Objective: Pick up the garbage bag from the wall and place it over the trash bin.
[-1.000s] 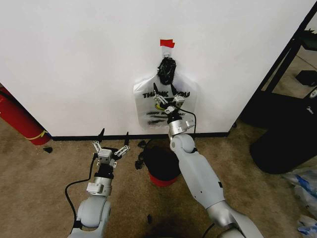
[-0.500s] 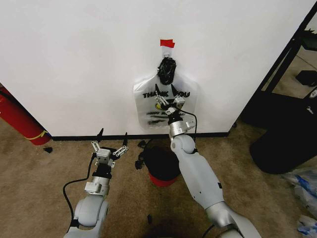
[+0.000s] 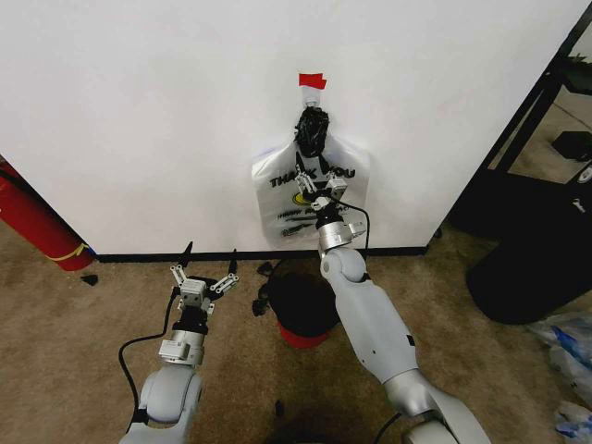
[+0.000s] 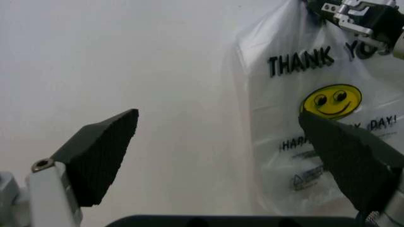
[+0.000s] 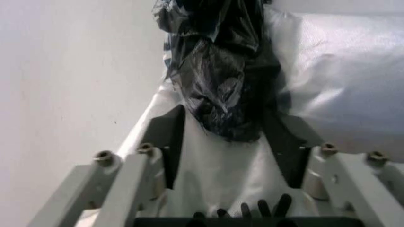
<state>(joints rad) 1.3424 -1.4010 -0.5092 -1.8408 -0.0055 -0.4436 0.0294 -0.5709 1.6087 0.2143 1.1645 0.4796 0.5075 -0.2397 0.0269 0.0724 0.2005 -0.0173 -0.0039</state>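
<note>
Brown carpet (image 3: 74, 351) runs to a white wall (image 3: 139, 111) with a black baseboard.

Nearest, on the left: left gripper (image 3: 211, 259), well above the carpet, fingers spread wide, nothing held. It is idle.

Next out, centre: bin (image 3: 291, 301), black with a red base, standing just before the baseboard and partly behind the right arm.

Farther, at the wall: right gripper (image 3: 319, 190), raised against the hanging bags. In the right wrist view its fingers (image 5: 171, 142) stand apart on either side of the lower end of the garbage bag (image 3: 312, 129), not yet closed on it.

We take the crumpled black bundle to be the garbage bag. It hangs under a strip of red tape (image 3: 312, 81), directly above the bin.

- Handling, judged: thin film, very light, limp and slick. It should crush in the grip and may slip or tear.
- Hold: pinch the thick bunched part, not a loose edge.

In the way: the white THANK YOU bag (image 3: 277, 199) hangs right behind it and could be pinched along with it. An extinguisher (image 3: 32, 222) at far left and black furniture (image 3: 536, 240) at right stand well apart.
</note>
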